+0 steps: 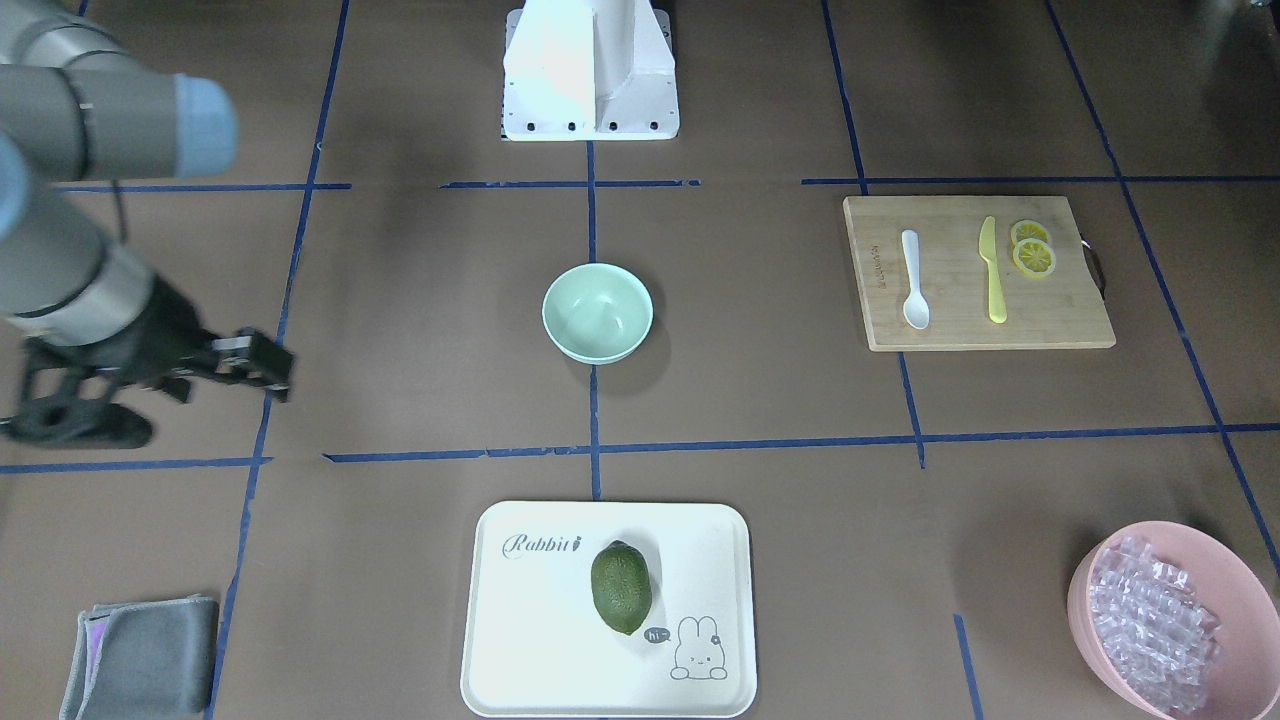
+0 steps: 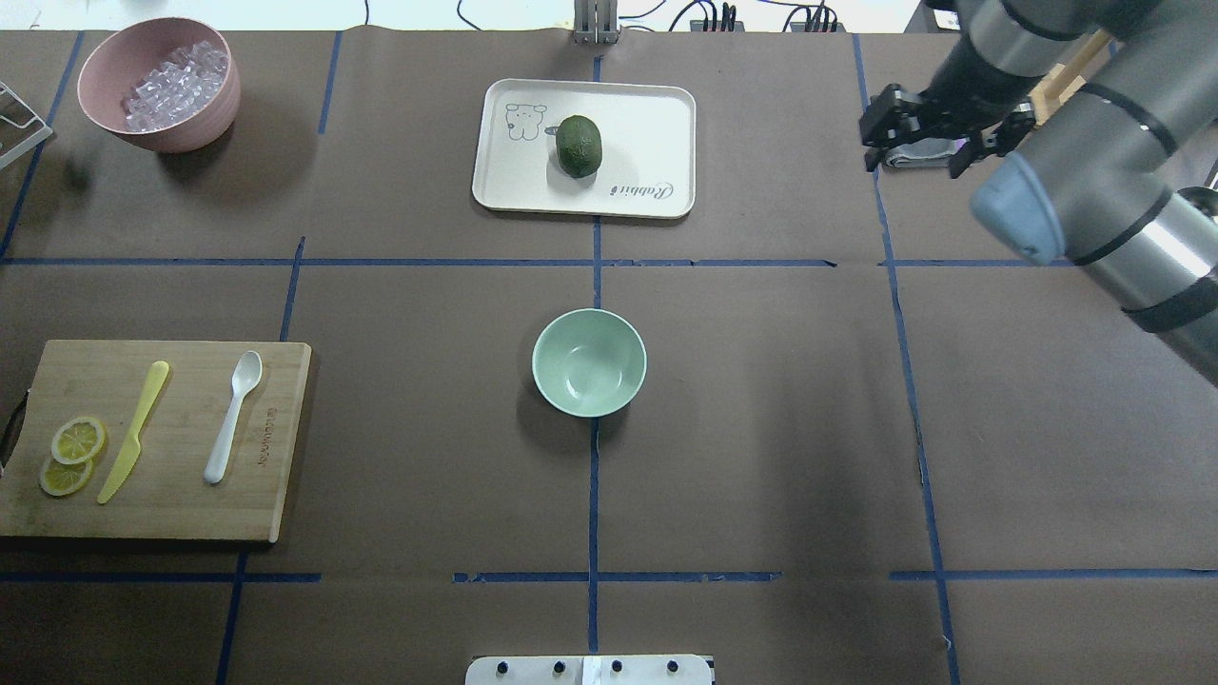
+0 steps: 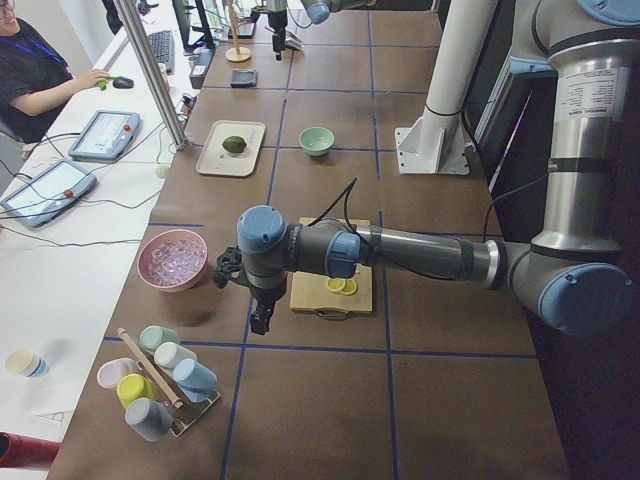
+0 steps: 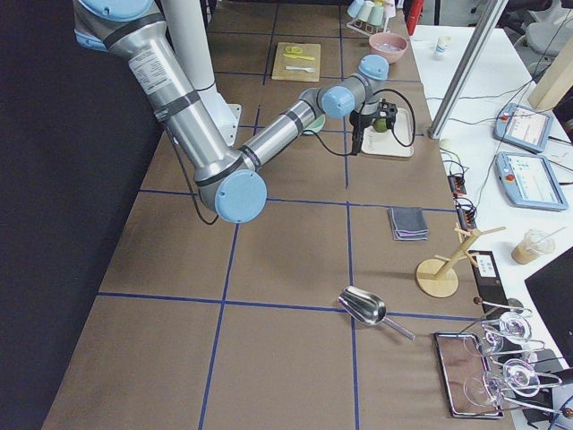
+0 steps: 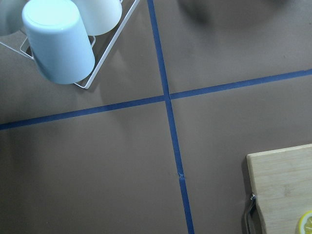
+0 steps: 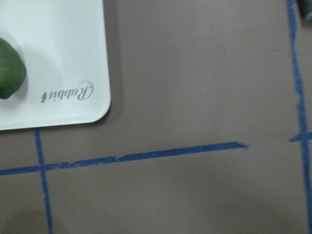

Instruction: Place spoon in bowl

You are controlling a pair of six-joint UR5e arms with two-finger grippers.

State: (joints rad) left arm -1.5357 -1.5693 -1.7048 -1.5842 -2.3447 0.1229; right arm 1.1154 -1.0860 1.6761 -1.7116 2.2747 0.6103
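The spoon [image 2: 233, 416] lies flat on the cutting board [image 2: 181, 504], on my left half of the counter [image 2: 761, 428], just beside the yellow knife [image 2: 133, 433] on the side nearer the bowl [image 2: 589, 362]. Its long axis runs roughly toward and away from the robot's base, scoop at the far end, handle pointing back at me.

The left gripper [image 3: 259, 318] is clearly the nearer one. It hangs off the board's outer end, by the lemon slices [image 2: 76, 442], so the spoon sits across the board from it, toward the counter's middle. The right gripper [image 2: 913, 143] is well apart, out past the tray [image 2: 657, 133] on the far right. Its jaws stand spread with nothing between them.

The overhead and front cameras give me the spoon and bowl cleanly but show no left arm at all. Only the left side camera shows it, and from there I cannot tell whether that gripper is spread or closed. Its wrist camera catches just the board's corner and a sliver of lemon, no spoon.
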